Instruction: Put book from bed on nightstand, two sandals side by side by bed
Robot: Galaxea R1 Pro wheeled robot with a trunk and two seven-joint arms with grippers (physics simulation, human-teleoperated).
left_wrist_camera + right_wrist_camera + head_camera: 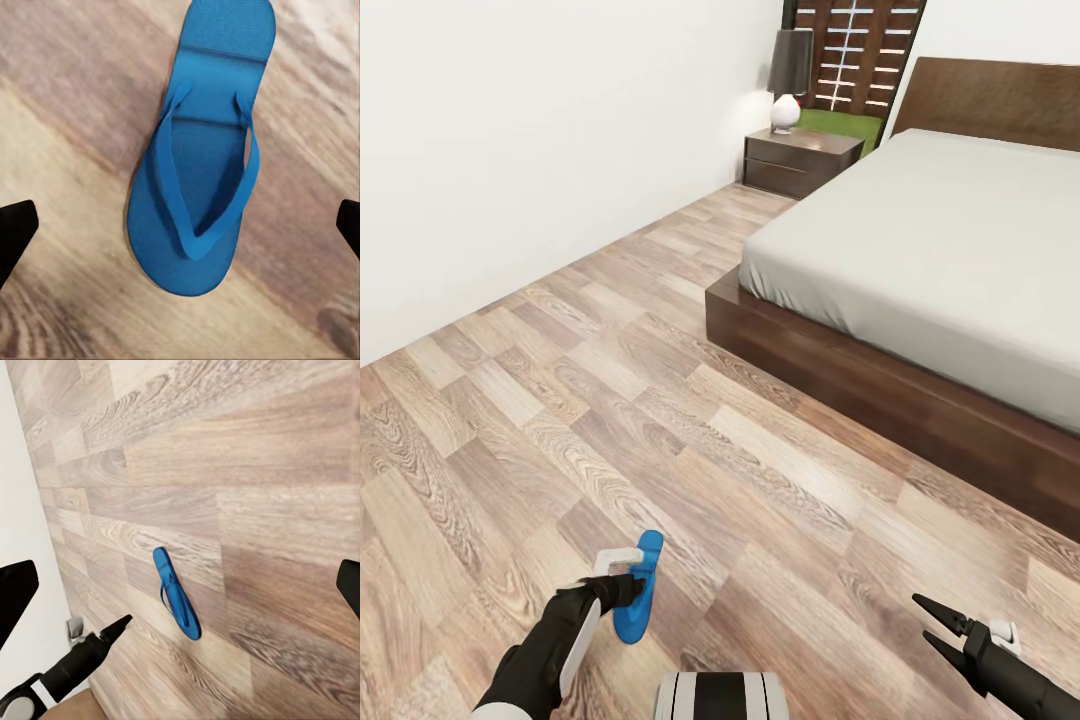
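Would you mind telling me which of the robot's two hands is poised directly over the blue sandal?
The left hand: it hovers open right above the sandal on the wooden floor. The right hand, also open, hangs over bare floor, apart from it.

I see floor (610, 400): wood-grain planks, satin sheen. Sandal (199, 187): blue, matt, finely textured rubbery sole, smooth straps. Bed (840, 365) frame: dark brown wood, slight gloss; mattress (930, 240) plain matt grey cloth. Nightstand (800, 160): dark glossy wood. Wall (510, 130): smooth matt white.
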